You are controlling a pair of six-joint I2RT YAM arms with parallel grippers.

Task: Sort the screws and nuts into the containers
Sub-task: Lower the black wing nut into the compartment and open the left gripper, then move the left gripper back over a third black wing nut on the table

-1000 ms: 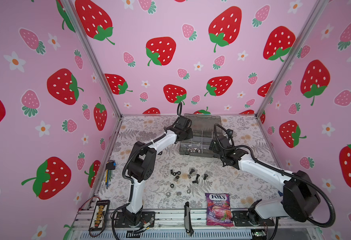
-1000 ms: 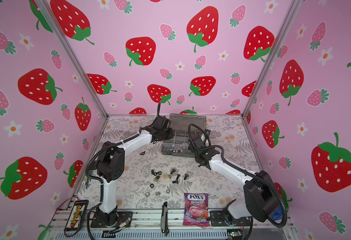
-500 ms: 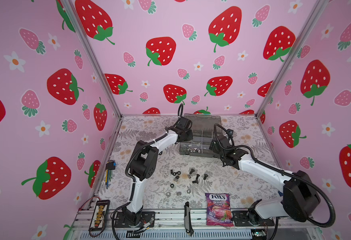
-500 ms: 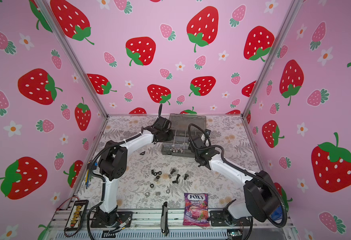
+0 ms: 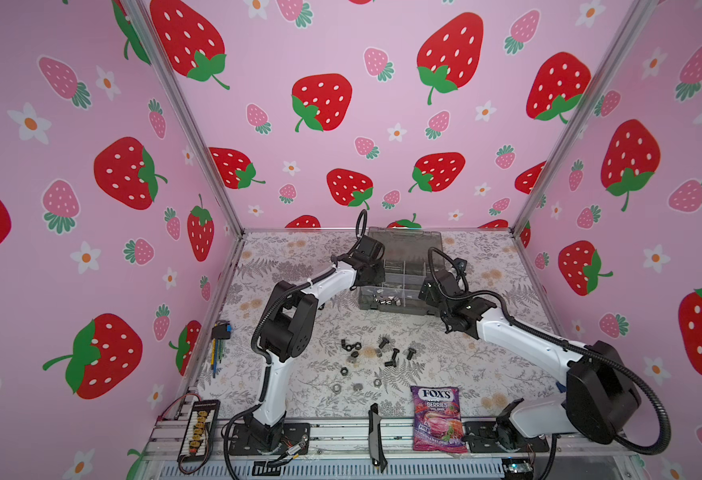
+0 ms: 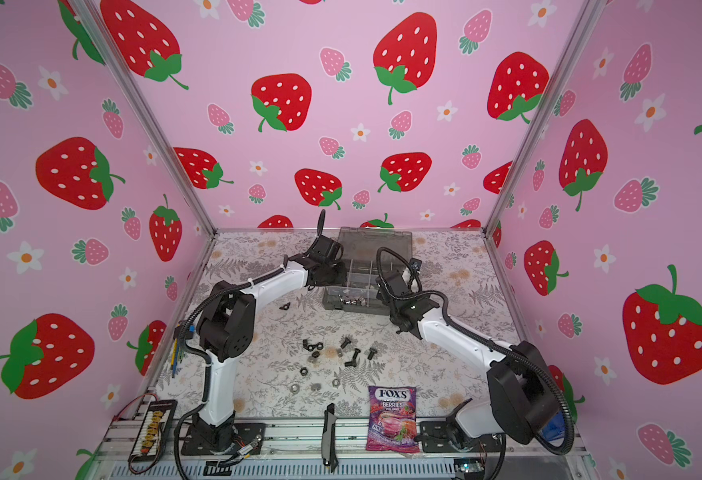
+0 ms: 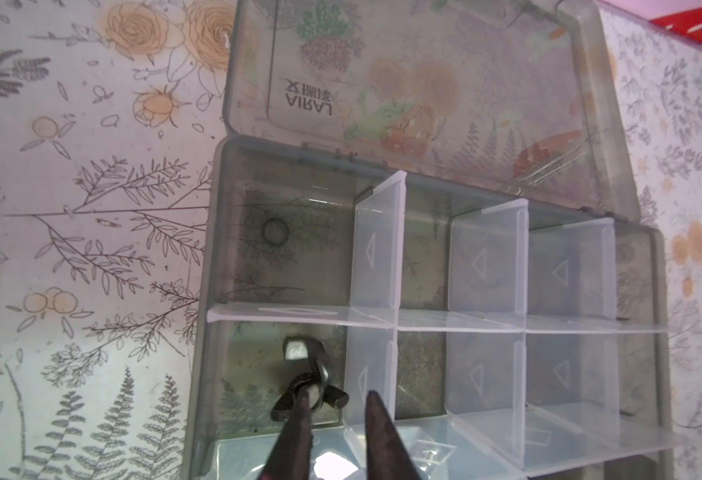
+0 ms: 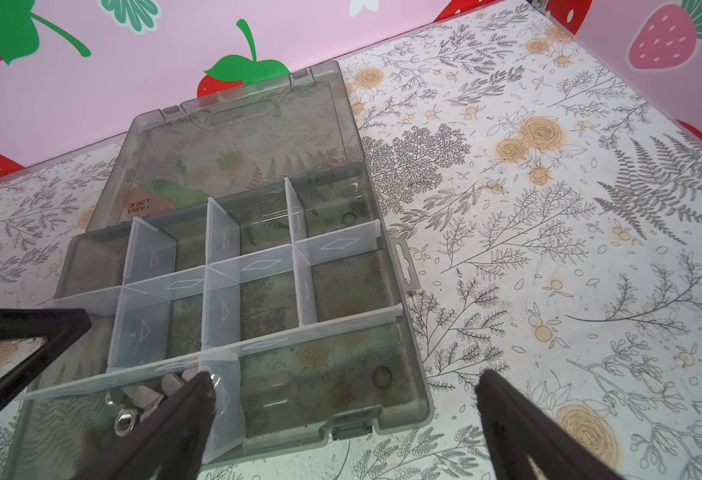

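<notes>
In both top views the box [image 5: 407, 246] lies open at the back of the desk [image 5: 299, 257], with a small heap of silver nuts [image 5: 386, 300] in a near-row compartment. Three screws [image 5: 393, 357] and several loose nuts [image 5: 344, 370], black and silver, lie scattered mid-desk. In a top view one black winged nut [image 6: 285, 306] lies alone, left of the box. I judge most of the sorting is yet to do, and I can see no screw boxed.

Left wrist: the left jaws stand a little apart over the middle row's end compartment on that arm's side. A black winged nut [image 7: 308, 392] sits there against one fingertip, not between the two, so it looks released.

Right wrist: the right jaws gape wide and empty above the box's near corner. The silver nuts [image 8: 141, 399] fill one near cell, and the other cells in view look bare.
</notes>
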